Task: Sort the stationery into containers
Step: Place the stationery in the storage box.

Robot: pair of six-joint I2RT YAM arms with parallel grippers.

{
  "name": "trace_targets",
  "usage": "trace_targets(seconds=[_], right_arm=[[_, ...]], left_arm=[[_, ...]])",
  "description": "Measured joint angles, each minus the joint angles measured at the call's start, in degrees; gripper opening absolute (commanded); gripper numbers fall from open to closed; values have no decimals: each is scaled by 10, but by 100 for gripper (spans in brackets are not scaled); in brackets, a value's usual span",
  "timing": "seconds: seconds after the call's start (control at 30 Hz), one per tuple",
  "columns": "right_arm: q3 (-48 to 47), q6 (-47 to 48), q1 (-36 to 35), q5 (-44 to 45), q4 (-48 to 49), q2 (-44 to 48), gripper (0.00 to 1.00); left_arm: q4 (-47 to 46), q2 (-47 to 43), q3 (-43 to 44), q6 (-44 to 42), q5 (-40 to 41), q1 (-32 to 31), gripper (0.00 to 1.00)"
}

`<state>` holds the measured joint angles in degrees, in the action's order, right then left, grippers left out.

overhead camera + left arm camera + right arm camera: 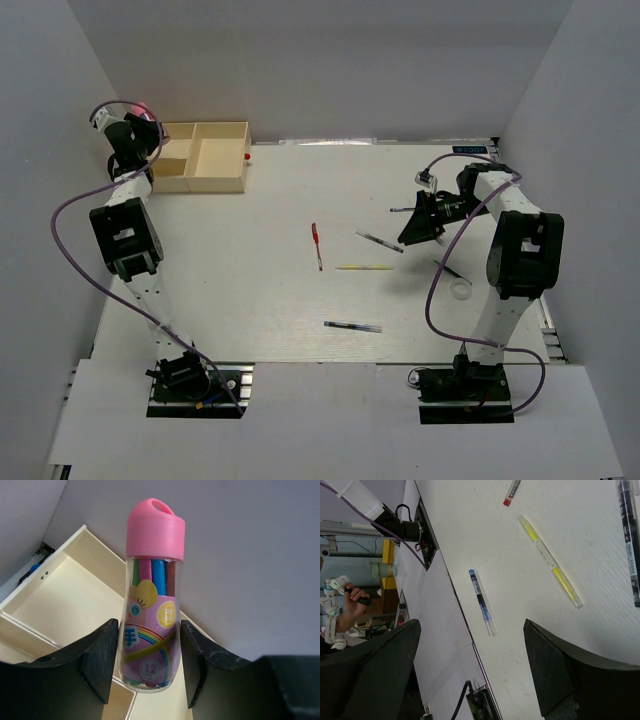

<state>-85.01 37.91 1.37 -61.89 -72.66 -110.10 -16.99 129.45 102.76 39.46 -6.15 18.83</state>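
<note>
Left gripper (pixel 148 632) is clamping a pink-capped clear plastic marker tube (pixel 155 530) above the cream three-compartment tray (pixel 215 186) at ten o'clock, probably needing lowering and release next; right gripper (pixel 470 629) is hanging wide open.

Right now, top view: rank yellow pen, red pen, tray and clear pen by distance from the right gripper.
1. Clear pen, just left of the right gripper.
2. Yellow pen, mid-table, slightly nearer the arm bases.
3. Red pen, farther left.
4. Tray, far left corner.
</note>
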Motion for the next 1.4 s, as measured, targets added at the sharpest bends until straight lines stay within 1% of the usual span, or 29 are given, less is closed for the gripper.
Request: trace_targets(seconds=[0.13, 0.2, 0.33, 0.53, 0.57, 0.63, 0.67, 0.7, 0.77, 0.83, 0.87, 0.9, 1.0, 1.03, 1.07, 1.2, 1.3, 1.33, 1.4], right_arm=[[2, 0, 0, -1, 3, 0, 89], [2, 0, 0, -2, 5, 0, 89], [2, 0, 0, -4, 6, 0, 89], [2, 0, 0, -5, 6, 0, 89], [2, 0, 0, -5, 6, 0, 89], [2, 0, 0, -4, 6, 0, 89], [2, 0, 0, -4, 6, 0, 89], [2, 0, 0, -4, 6, 0, 89], [2, 0, 0, -4, 6, 0, 89], [2, 0, 0, -4, 6, 0, 89], [2, 0, 0, -4, 6, 0, 89], [2, 0, 0, -4, 7, 0, 89], [4, 0, 0, -5, 7, 0, 89], [5, 0, 0, -4, 7, 0, 89], [5, 0, 0, -4, 7, 0, 89], [5, 0, 0, -5, 7, 0, 89], [5, -4, 0, -1, 10, 0, 89], [5, -10, 0, 4, 15, 2, 89], [11, -22, 0, 21, 33, 10, 88]], left_arm=[[1, 7, -1, 9, 3, -2, 10], [2, 7, -3, 12, 4, -3, 12], [-11, 14, -3, 16, 11, -5, 14], [-20, 44, -3, 20, 16, -8, 23], [-18, 49, -3, 21, 18, -10, 34], [-14, 56, -3, 21, 20, -13, 42], [-15, 58, -3, 21, 21, -14, 52], [-16, 59, -3, 22, 23, -16, 55], [-15, 60, -1, 21, 26, -19, 58], [-14, 60, 3, 20, 31, -21, 66], [-14, 60, 4, 19, 34, -22, 72], [-14, 60, 7, 17, 36, -23, 83], [-17, 60, 15, 19, 41, -24, 89], [-17, 60, 17, 19, 42, -25, 94], [-17, 60, 19, 18, 42, -25, 96], [-17, 60, 20, 19, 55, -24, 97], [-14, 58, 20, 16, 52, -24, 91], [-10, 56, 20, 12, 46, -24, 86], [10, 45, 21, 0, 23, -23, 80]])
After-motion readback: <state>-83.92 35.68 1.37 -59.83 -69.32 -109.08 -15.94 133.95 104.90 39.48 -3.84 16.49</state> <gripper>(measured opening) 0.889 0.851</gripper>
